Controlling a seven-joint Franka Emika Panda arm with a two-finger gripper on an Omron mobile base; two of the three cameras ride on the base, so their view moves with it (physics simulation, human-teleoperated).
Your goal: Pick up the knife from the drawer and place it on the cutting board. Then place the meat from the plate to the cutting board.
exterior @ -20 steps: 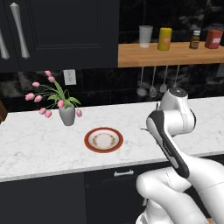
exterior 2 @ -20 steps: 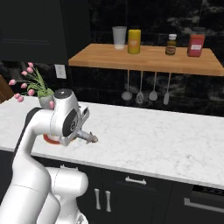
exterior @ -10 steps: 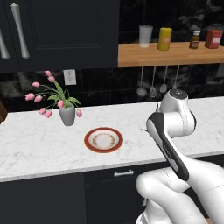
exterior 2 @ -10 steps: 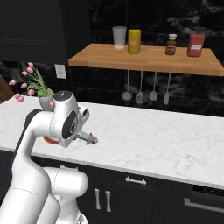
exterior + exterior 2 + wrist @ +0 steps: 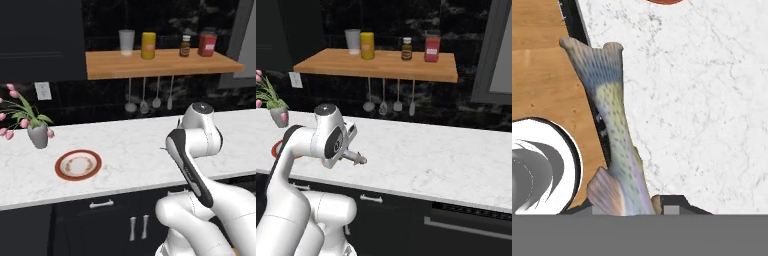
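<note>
Fingers are clamping shut on the meat, one speckled fish-shaped piece with its tail fin pointing away from the hand. In the right base view it is hanging just above the front part of the bench, well apart from the plate.

- One plate, red-brown rim, is lying flat on the bench to the arm's left.
- One vase of pink tulips is standing beyond it.
- White marble bench, black cabinet fronts below.
- A wooden shelf is carrying four containers, with four utensils dangling beneath it against the dark wall.
</note>
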